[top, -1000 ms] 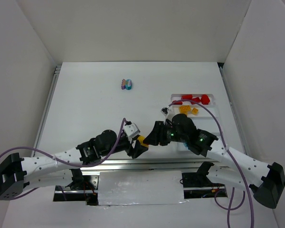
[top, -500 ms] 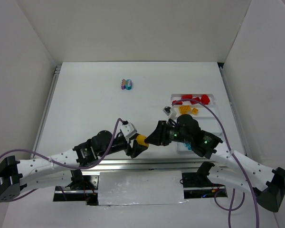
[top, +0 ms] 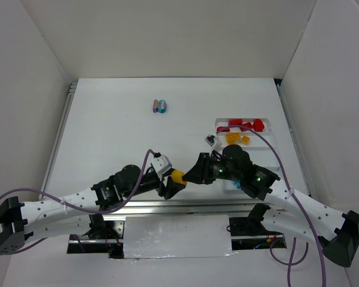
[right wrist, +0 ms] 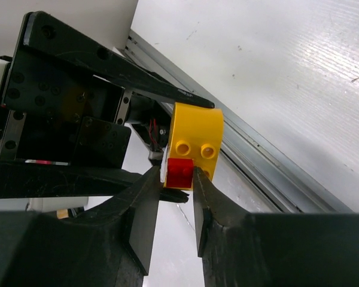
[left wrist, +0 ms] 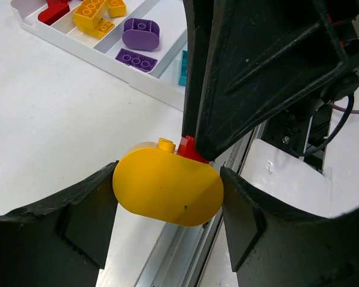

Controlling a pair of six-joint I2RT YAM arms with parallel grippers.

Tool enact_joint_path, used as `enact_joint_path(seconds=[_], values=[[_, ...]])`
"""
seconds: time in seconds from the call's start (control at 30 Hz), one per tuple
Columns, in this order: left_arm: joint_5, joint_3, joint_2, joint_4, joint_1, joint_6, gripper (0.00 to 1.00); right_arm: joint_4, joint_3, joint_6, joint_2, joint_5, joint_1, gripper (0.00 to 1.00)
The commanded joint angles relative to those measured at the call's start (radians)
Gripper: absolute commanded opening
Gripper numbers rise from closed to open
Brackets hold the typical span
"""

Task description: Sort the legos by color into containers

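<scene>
My left gripper (left wrist: 169,203) is shut on a rounded yellow brick (left wrist: 167,188), held above the table's near edge. A small red brick (right wrist: 179,172) is stuck on the yellow brick (right wrist: 197,134), and my right gripper (right wrist: 178,179) is shut on the red brick. In the top view the two grippers meet at the yellow brick (top: 178,176). The white tray (top: 218,124) lies at the right and holds red bricks (top: 246,125) and yellow bricks (top: 234,138). The left wrist view shows purple bricks (left wrist: 141,33) and a teal brick (left wrist: 183,66) in the tray (left wrist: 107,66).
A purple and teal brick cluster (top: 160,106) lies on the table at the far middle. A metal rail (top: 179,204) runs along the near table edge under the grippers. White walls enclose the table on three sides.
Both grippers shifted slightly, the left wrist back to the left. The yellow brick shows more between them. The last half second shows almost no movement.
</scene>
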State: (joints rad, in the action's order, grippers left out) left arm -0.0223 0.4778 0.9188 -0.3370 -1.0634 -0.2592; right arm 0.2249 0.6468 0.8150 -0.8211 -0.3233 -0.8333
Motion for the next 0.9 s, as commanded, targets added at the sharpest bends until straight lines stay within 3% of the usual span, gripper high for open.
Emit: enact_joint_path(seconds=[0.0,0.2,0.27,0.4,0.5,0.53,0.6,0.7,0.87], values=[[0.018,-0.001,-0.021,-0.074,-0.001,0.025,0.0,-0.058,-0.009,-0.005,0.002,-0.04,-0.006,0.36],[0.018,0.004,-0.02,-0.071,-0.001,0.028,0.0,-0.062,-0.013,-0.002,-0.009,-0.039,-0.006,0.35],[0.018,0.002,-0.02,-0.073,-0.001,0.026,0.0,-0.062,-0.013,-0.004,-0.01,-0.042,-0.006,0.28],[0.018,0.002,-0.023,-0.071,-0.001,0.028,0.0,-0.067,-0.012,-0.002,-0.01,-0.042,-0.006,0.27],[0.012,0.005,-0.021,-0.071,-0.001,0.031,0.0,-0.071,-0.013,0.0,-0.022,-0.042,-0.006,0.37],[0.009,0.007,-0.018,-0.069,-0.001,0.032,0.0,-0.073,-0.013,0.001,-0.027,-0.04,-0.006,0.52],[0.004,0.012,-0.014,-0.066,-0.001,0.034,0.0,-0.085,-0.018,0.003,-0.041,-0.046,-0.007,0.53],[0.004,0.015,-0.012,-0.062,-0.001,0.037,0.0,-0.091,-0.018,0.007,-0.049,-0.046,-0.006,0.46],[0.012,0.015,-0.015,-0.054,-0.001,0.037,0.0,-0.084,-0.013,0.003,-0.043,-0.036,-0.006,0.2]])
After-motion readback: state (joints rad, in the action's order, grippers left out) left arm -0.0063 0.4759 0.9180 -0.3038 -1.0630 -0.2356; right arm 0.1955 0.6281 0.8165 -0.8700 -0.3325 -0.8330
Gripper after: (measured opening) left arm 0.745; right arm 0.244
